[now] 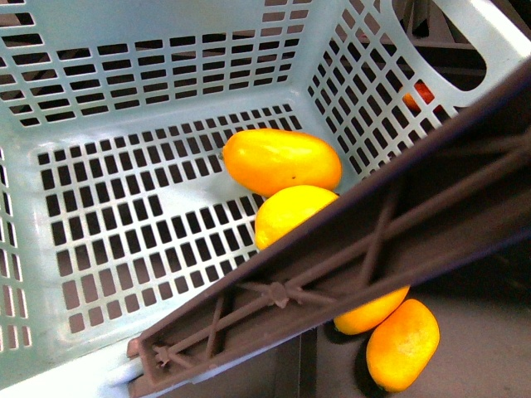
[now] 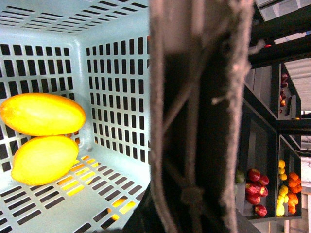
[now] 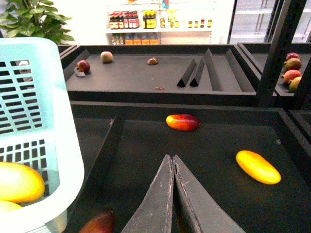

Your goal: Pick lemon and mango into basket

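The right gripper [image 3: 172,162] is seen in its wrist view with jaws pressed together and nothing held between them, poised over a dark shelf tray [image 3: 204,160] just beside the basket [image 3: 43,73]. The left gripper is not visible in any view, so the state of its jaws cannot be told.

Inside the basket, the mango [image 1: 282,159] and the lemon [image 1: 292,214] are lying touching each other on the slotted floor, so the placing appears to be done. What remains is judged to be a clean retreat: the right arm should be drawn back without the basket rim being brushed, and the brown handle [image 1: 348,265] should be kept clear.

The front view alone shows two more yellow-orange fruits [image 1: 402,344] outside the basket, below the handle. The left wrist view gives the closest look at both fruits in the basket and shows distant fruit shelves [image 2: 272,187]. Only the right wrist view shows the closed jaws, a red-blushed mango [image 3: 183,122] and a loose yellow fruit [image 3: 258,167] in the tray.
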Available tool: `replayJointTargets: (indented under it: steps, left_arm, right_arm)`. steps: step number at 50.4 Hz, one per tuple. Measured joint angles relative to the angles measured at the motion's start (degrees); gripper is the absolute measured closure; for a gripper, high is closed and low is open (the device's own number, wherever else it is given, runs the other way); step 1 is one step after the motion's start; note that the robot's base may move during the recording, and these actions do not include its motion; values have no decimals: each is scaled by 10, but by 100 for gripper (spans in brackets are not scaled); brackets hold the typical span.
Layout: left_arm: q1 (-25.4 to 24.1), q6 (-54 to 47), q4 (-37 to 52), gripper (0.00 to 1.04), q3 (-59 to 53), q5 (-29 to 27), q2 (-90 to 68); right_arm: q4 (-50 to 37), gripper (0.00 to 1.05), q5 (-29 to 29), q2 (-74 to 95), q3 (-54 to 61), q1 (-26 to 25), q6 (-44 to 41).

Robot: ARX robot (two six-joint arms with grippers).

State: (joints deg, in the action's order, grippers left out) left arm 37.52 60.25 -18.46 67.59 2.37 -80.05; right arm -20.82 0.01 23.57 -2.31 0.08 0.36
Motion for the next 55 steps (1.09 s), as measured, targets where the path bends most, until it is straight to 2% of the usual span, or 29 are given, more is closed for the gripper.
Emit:
replayJointTargets:
  steps: [8, 37, 44, 55]
  left_arm:
    - [0, 0, 0, 101, 0, 0, 0]
    - [0, 0, 0, 101, 0, 0, 0]
    - [0, 0, 0, 101, 0, 0, 0]
    - [0, 0, 0, 101, 0, 0, 0]
  right_arm:
    - [1, 103, 1, -28, 13, 0, 0]
    - [110, 103, 0, -137, 13, 0, 0]
    - [201, 103, 0, -216, 13, 0, 0]
    - [207, 103, 0, -231, 13, 0, 0]
